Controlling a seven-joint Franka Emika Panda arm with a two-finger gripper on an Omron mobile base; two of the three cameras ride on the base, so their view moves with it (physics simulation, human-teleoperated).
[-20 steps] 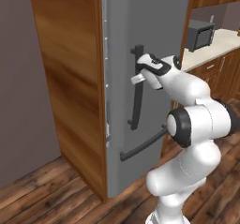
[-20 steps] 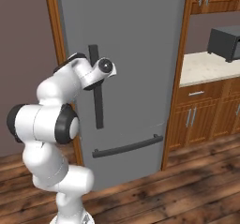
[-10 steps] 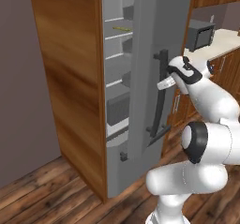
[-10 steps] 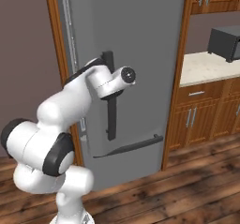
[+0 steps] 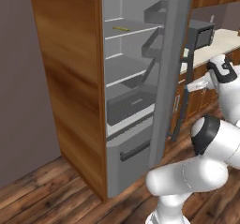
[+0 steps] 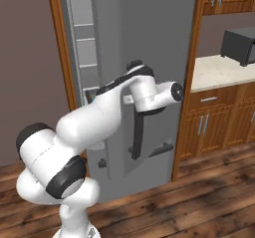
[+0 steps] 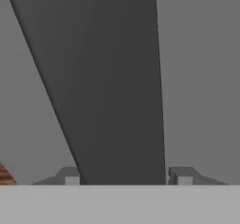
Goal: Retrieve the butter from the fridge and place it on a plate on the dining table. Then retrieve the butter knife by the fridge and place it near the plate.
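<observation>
- Butter (image 5: 121,28) lies on the fridge (image 5: 136,78) upper shelf, well apart from my pincer (image 7: 126,176).
- It looks like a thin yellow-olive stick.
- My pincer's fingers (image 7: 70,176) straddle the door's dark vertical handle (image 7: 108,87); whether they clamp it, I cannot tell.

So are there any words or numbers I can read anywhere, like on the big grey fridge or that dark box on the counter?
There are none to read.
The tall grey fridge: plain door, no letters or badge.
The dark microwave box on the pale counter: no readable label or numbers.
The small thin yellow stick on the upper fridge shelf: too small to show any print.
</observation>
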